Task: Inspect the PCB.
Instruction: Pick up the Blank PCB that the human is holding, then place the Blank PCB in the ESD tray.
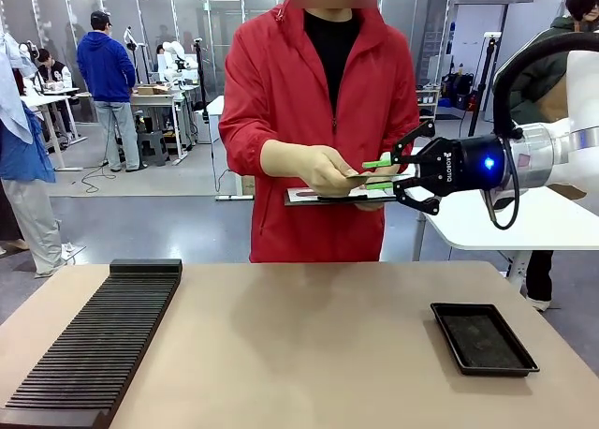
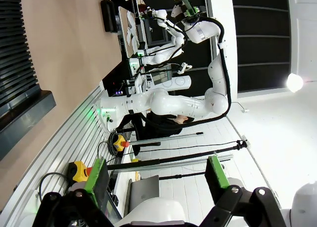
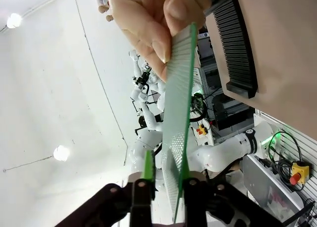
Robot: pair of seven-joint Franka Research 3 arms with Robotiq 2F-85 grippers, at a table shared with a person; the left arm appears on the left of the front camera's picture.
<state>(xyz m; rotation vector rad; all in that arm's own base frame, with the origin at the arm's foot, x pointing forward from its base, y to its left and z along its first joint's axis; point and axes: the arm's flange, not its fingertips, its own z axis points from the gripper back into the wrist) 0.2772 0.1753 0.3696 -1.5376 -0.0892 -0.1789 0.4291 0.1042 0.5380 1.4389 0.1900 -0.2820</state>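
Thin pale-green PCB (image 3: 176,113), dotted grid, held level in mid-air

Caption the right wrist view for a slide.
Right gripper open around the thin pale-green dotted PCB, its far end pinched by a person's hand.

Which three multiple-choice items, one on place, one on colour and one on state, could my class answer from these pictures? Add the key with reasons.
1. Where is the black tray?
A. on the table, towards the robot's right
B. held by the person
C. on the floor

2. What colour is the person's jacket?
A. blue
B. red
C. grey

3. How is the right claw?
A. wide open
B. shut on nothing
C. partly open around the PCB

Key:
1 A, the tray lies flat on the tabletop at that side.
2 B, front and sleeves are red.
3 C, in the right wrist view its green pads stand apart around the board, while the person's hand grips the far end.
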